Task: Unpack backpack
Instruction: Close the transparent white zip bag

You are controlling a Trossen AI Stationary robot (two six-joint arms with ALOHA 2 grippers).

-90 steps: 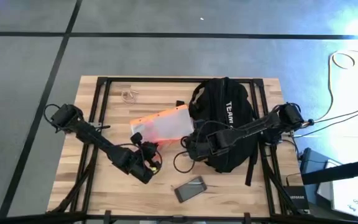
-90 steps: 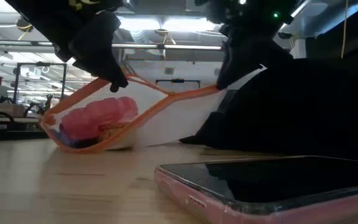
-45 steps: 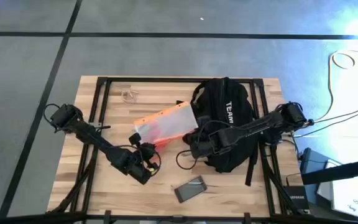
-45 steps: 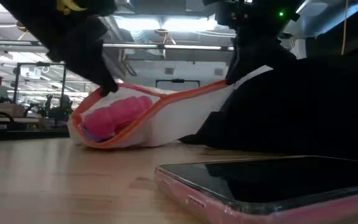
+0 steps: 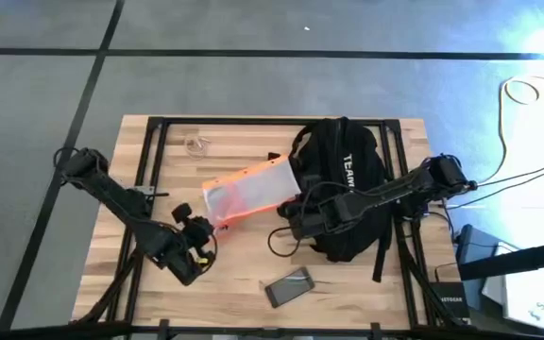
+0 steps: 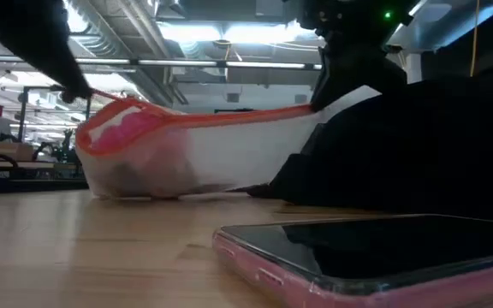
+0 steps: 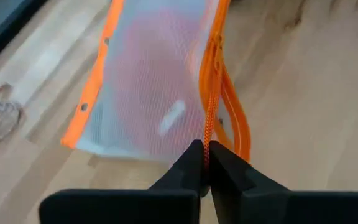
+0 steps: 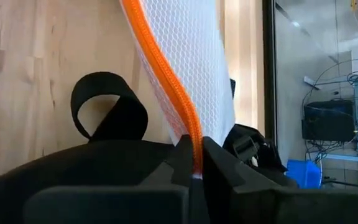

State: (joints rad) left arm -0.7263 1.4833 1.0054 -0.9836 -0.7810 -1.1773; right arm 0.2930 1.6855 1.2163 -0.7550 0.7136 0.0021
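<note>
Two grippers pinch one white mesh pouch point(image 5: 246, 192) with orange zipper trim, stretched between them on the wooden table point(image 5: 159, 151). Left gripper point(image 7: 205, 163) sits toward the table's front-left in the high view, fingers pressed together on the orange zipper pull cord at the pouch's outer end; pink contents show through the mesh. Right gripper point(image 8: 196, 163) is at the backpack's left edge, fingers closed tight on the orange trim at the pouch's other end, right by a black strap loop point(image 8: 109, 112). Backpack point(image 5: 348, 189), black with white lettering on top, lies on the right half of the table, right arm stretched across it. Pouch's far end touches or overlaps the backpack's side; cannot tell if it's partly inside. Low view shows pouch point(image 6: 195, 154) resting on the table, one end lifted toward the dark backpack mass point(image 6: 418, 145). Pink-cased phone point(image 5: 289, 286) lies face up near the front edge, apart from the pouch. Small coiled cord point(image 5: 195, 145) near the back-left corner.
</note>
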